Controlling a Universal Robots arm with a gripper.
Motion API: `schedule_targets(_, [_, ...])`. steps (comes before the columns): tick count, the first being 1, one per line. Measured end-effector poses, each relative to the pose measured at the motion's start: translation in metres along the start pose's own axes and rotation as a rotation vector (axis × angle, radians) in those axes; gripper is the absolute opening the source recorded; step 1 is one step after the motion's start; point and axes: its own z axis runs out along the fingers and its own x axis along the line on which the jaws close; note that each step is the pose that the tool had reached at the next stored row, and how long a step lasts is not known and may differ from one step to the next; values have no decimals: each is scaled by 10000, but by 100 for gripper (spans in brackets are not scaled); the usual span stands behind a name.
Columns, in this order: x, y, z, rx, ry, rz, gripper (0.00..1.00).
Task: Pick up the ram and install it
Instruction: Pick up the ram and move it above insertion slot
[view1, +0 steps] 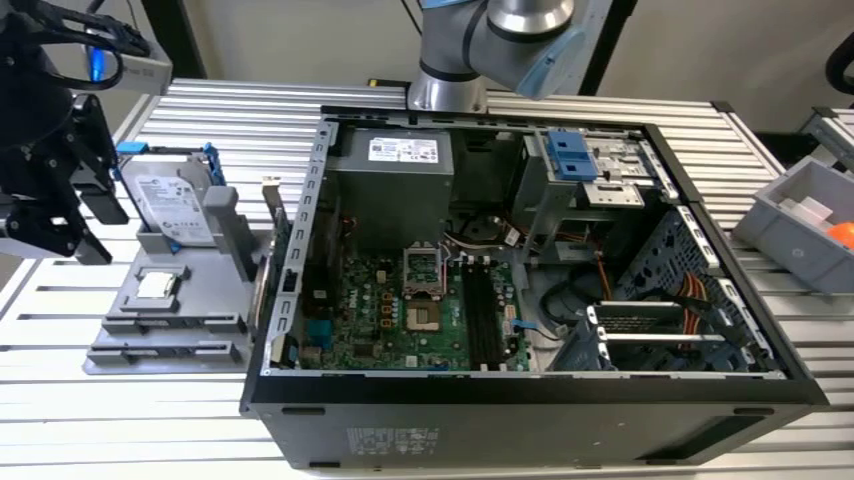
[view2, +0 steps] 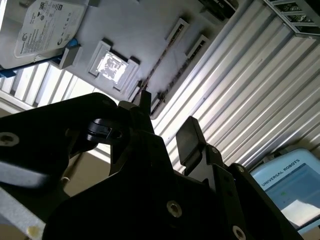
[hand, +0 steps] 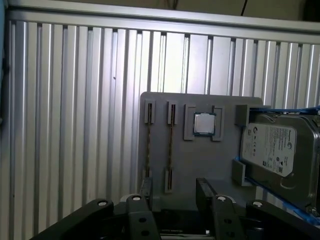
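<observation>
The gripper hangs wide open and empty over one end edge of the grey tray. The ram stands on edge in a tray slot, untouched; its long axis runs straight ahead from the gap between the fingers, parallel to the ribs of the aluminium table. A second stick lies just beside it towards the tray's outer edge, so room is tight there; the square chip and hard drive sit on the other side. The open computer case stands beside the tray.
</observation>
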Motion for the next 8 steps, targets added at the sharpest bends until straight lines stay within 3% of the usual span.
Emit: schedule_targets(8, [3, 0, 60, -1, 0, 0, 100])
